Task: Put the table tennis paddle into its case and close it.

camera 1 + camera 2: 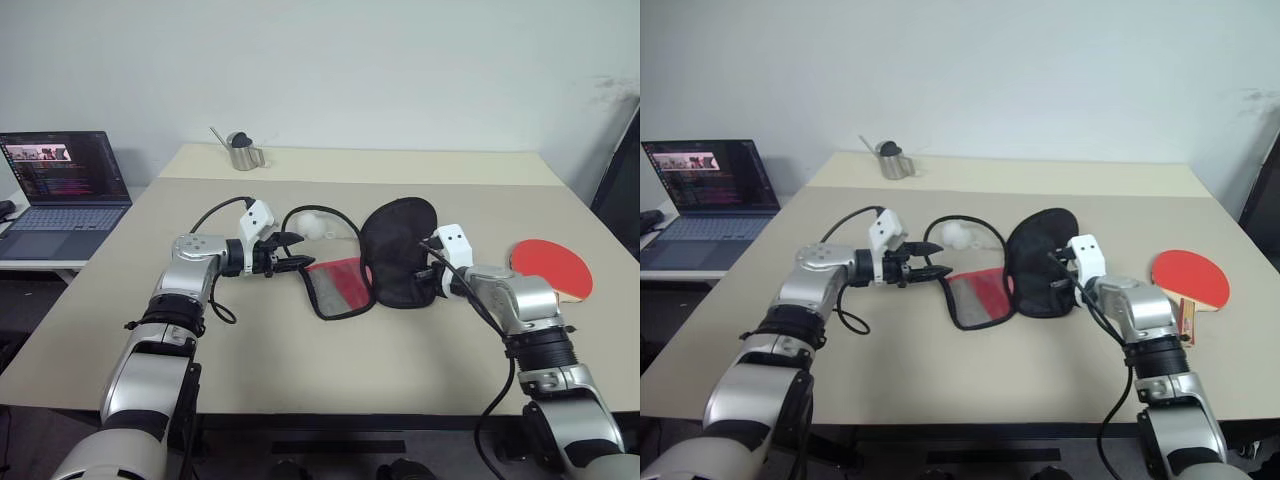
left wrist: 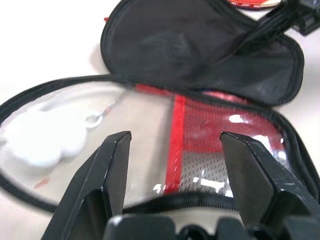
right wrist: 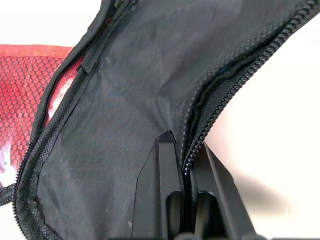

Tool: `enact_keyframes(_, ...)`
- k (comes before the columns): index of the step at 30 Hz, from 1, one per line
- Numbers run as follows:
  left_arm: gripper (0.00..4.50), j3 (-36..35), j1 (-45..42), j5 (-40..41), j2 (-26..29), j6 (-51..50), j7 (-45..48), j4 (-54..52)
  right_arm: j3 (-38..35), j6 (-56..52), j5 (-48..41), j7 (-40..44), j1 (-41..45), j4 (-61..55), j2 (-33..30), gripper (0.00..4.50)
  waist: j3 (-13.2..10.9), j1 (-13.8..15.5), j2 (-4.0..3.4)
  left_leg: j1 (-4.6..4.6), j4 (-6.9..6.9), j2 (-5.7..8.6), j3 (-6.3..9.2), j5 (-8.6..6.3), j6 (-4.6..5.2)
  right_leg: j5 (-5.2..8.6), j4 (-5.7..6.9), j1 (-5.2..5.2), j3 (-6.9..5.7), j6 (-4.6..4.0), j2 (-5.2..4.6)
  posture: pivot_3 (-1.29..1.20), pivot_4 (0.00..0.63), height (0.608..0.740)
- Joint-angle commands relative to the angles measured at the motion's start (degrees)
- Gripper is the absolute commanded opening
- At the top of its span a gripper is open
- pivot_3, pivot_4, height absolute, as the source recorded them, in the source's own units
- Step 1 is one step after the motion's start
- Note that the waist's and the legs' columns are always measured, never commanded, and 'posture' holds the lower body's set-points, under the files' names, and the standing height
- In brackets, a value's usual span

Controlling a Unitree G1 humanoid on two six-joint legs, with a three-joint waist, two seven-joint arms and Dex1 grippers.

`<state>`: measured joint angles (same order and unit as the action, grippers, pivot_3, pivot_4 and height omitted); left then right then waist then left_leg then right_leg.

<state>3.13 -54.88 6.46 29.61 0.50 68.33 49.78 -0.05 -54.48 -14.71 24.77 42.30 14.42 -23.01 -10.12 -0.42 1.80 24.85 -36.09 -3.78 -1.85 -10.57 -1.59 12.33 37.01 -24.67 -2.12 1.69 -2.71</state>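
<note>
Black fingers of the left gripper [image 1: 296,252] stand apart, empty, beside the case's [image 1: 385,262] red mesh-and-clear panel lying flat on the beige tabletop [image 1: 300,360]. Its soft black fabric flap stands lifted, zip edge pinched between the right gripper's [image 3: 186,165] closed fingers. Farther right rests the table tennis paddle [image 1: 553,267], round red rubber up.

Case [image 1: 400,250]: unzipped on the table, black flap lifted; my right gripper [image 1: 432,262] at its edge
Paddle [image 1: 552,268]: lying beside my right arm; apart from case
My left gripper [image 1: 296,252]: fingers parted, near the red mesh half
</note>
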Motion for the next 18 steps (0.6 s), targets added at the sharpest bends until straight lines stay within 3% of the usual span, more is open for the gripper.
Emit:
enact_keyframes(1, 3.09, -0.50, -2.35, 0.38, -0.32, 0.60, 0.80, -1.05, -1.81, 0.28, -0.26, 0.88, 2.35, 1.02, -1.55, 0.01, 0.00, 0.00, 0.00, 0.00, 0.00, 0.00, 0.00, 0.00, 0.00, 0.00, 0.00, 0.00, 0.00, 0.00, 0.00, 0.00, 0.150, 0.740)
enact_keyframes(13, 3.09, -0.75, -2.68, 0.80, -1.13, 0.01, 1.67, -1.91, -1.51, 1.87, 1.18, 1.38, 3.31, 5.29, -2.39, 0.01, 0.00, -0.02, 0.00, 0.00, 0.00, 0.00, 0.00, 0.00, 0.00, 0.00, 0.00, 0.00, 0.01, 0.00, 0.00, 0.00, 0.150, 0.740)
enact_keyframes(16, 3.09, -0.75, -2.68, 0.77, -1.28, -0.01, 1.67, -1.99, -2.63, 2.51, 1.42, 0.42, 3.92, 6.32, -2.78, 0.69, 0.00, -0.01, 0.00, 0.00, 0.00, 0.00, 0.00, 0.00, 0.00, 0.00, 0.01, 0.00, 0.01, 0.00, 0.00, 0.00, 0.150, 0.740)
enact_keyframes(18, 3.09, -0.74, -2.54, 0.79, -1.47, 0.00, 1.65, -2.09, -2.81, 2.53, 1.53, 0.23, 3.91, 6.05, -3.25, 1.37, 0.00, -0.01, 0.00, 0.00, 0.00, 0.00, 0.00, 0.00, 0.00, 0.00, 0.00, 0.00, 0.01, 0.00, 0.00, 0.00, 0.150, 0.740)
